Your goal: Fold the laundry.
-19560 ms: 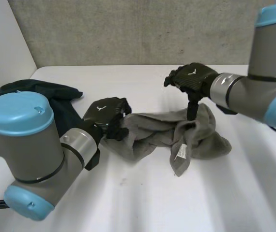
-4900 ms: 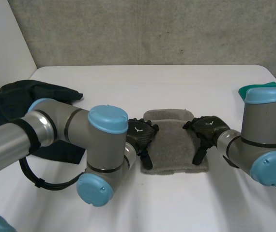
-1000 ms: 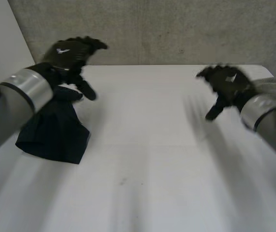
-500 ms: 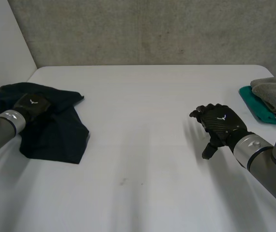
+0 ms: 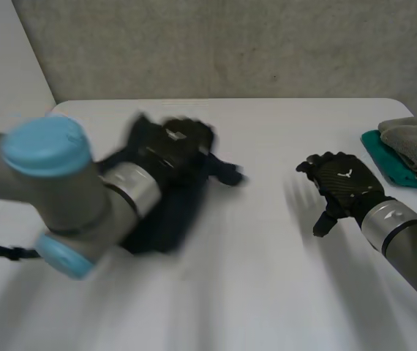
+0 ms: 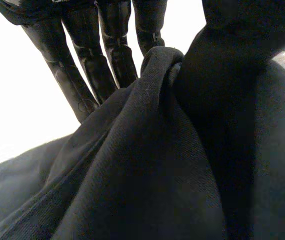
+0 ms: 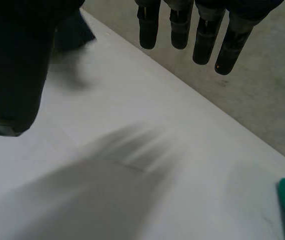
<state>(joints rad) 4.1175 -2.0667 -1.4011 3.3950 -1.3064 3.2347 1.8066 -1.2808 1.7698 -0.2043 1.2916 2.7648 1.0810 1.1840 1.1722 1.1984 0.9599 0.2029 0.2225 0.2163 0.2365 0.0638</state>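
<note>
My left robot hand (image 5: 175, 142) pinches a bunched fold of the limp black fabric garment (image 5: 166, 216) between thumb and fingers, left of centre on the white bench (image 5: 260, 285). My right robot hand (image 5: 342, 184) hovers spread and empty. The garment looks soft, light and floppy, so I judge its corners the better hold.

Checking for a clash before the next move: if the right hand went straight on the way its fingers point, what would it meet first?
Probably nothing near: bare white table lies ahead of the right hand. Farther on, perhaps the dark cloth in the left hand; depth unclear.
</note>
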